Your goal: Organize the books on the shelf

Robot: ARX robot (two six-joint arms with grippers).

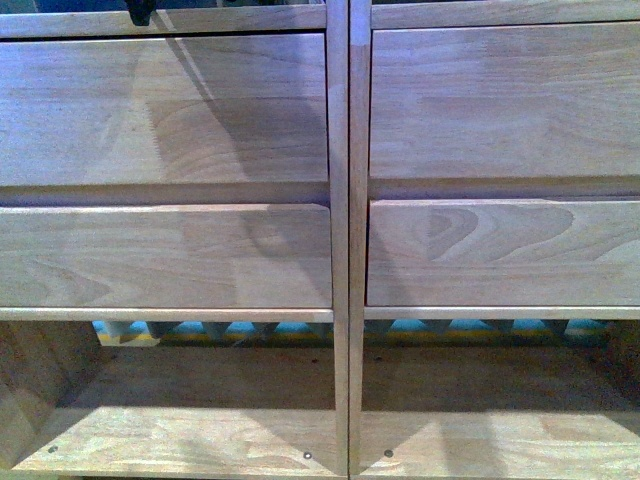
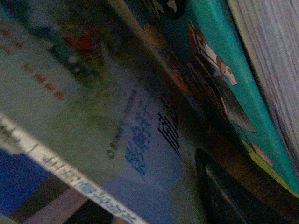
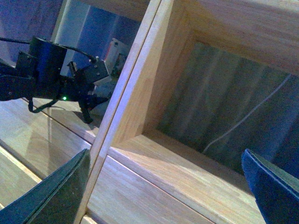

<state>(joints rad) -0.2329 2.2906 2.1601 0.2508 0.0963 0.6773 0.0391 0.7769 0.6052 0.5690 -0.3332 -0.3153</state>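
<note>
The light wooden shelf (image 1: 341,250) fills the front view. Plain drawer fronts (image 1: 160,110) sit side by side in its two columns, with open compartments (image 1: 200,400) beneath them.

The left wrist view sits very close to the two books. The teal book (image 2: 219,28) shows its pale page edges, and it lies against the thin magazine-like paperback (image 2: 93,107), which has blue print and small red marks. I cannot tell which compartment they are in.

In the right wrist view the left end effector (image 3: 88,105) shows dark, far off in the left column. I cannot tell whether it is released or clenched. The right end effector (image 3: 166,158) is released, its fingers (image 3: 56,196) spread wide and empty before an open compartment in the right column. A pale cable (image 3: 243,116) hangs behind it.
</note>
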